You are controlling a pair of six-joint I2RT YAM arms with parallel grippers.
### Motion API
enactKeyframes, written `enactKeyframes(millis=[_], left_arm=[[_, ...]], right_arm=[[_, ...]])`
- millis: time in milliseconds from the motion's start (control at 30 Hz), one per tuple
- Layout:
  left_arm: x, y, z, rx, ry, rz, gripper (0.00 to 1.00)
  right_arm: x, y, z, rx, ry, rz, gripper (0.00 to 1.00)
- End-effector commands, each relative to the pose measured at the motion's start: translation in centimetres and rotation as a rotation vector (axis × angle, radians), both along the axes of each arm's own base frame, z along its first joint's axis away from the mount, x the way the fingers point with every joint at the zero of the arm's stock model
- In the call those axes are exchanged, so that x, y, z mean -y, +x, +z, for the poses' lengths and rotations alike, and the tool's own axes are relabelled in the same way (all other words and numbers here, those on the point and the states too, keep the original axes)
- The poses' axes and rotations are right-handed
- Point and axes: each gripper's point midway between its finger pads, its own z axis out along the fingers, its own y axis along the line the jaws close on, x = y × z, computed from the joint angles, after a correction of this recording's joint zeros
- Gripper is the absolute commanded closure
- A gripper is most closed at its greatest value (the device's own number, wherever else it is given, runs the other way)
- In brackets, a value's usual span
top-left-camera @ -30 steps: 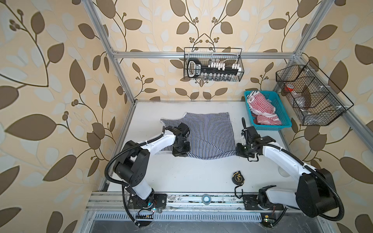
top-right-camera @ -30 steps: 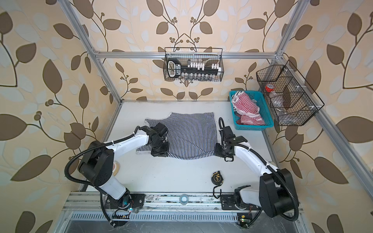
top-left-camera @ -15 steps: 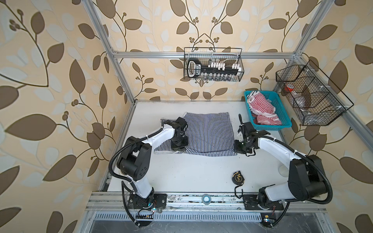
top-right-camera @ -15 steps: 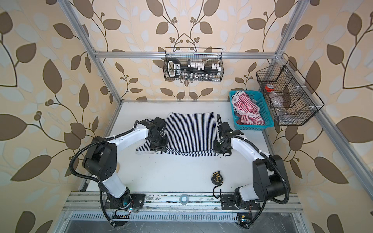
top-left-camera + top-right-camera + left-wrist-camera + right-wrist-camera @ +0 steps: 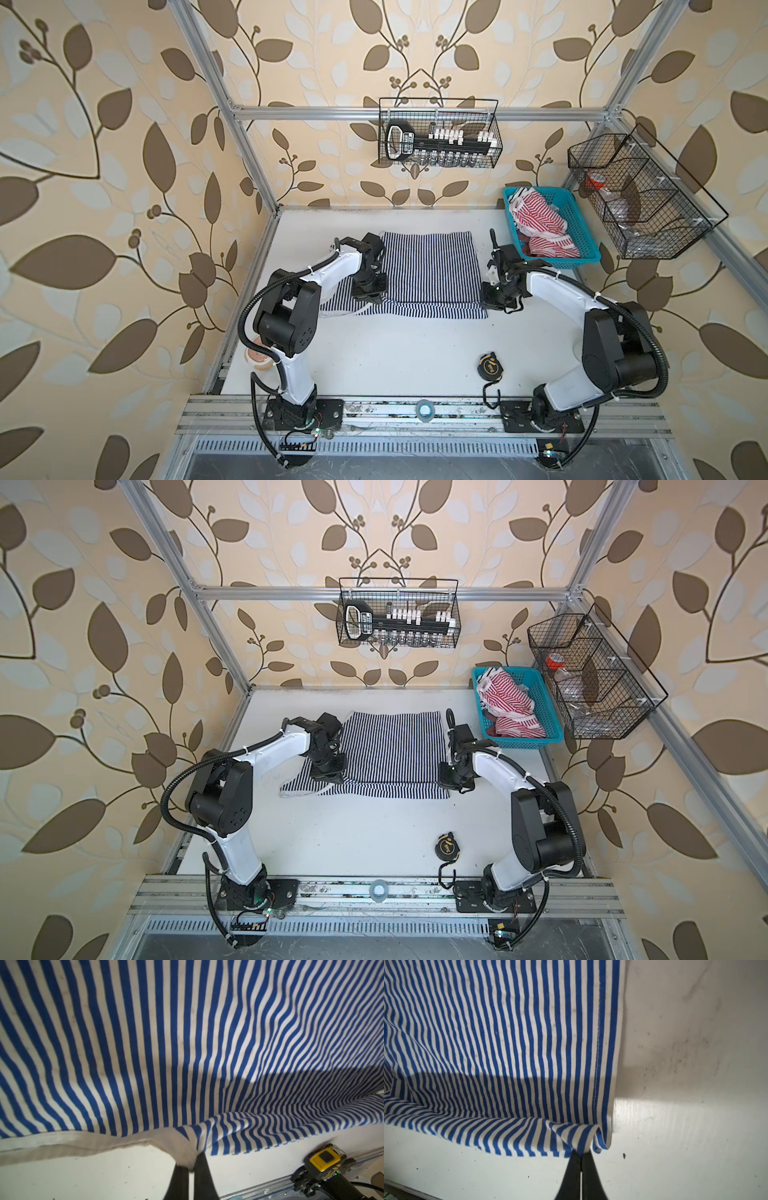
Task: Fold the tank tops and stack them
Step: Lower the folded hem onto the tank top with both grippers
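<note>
The navy-and-white striped tank top lies spread on the white table, its near part raised and doubled toward the back. My left gripper is shut on its white-trimmed edge at the left. At the right, my right gripper is shut on the bunched hem corner. The red-and-white tank top lies crumpled in the blue basket at the back right.
A black and yellow tape measure lies on the table's near right. A roll of tape sits on the front rail. Wire baskets hang on the back and right walls. A cup sits beside the left arm's base.
Both grippers, shut on the navy top's near edge, have carried it toward the back of the table, so the cloth has folded over itself and looks shorter front to back.
</note>
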Motion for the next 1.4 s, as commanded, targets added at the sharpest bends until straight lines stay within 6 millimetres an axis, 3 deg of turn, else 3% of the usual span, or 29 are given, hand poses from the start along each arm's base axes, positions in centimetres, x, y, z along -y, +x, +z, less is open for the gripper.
enactKeyframes(millis=[0,1367], left_arm=[[-0.1,0.3,1.0,0.001,0.001,-0.035,1.00],[0.2,5.4,0.3,-0.002,-0.033,-0.032,1.00]], right_arm=[[0.1,0.6,0.7,0.004,0.000,0.018,1.00],[0.6,5.4,-0.6,-0.028,0.020,0.018,1.00]])
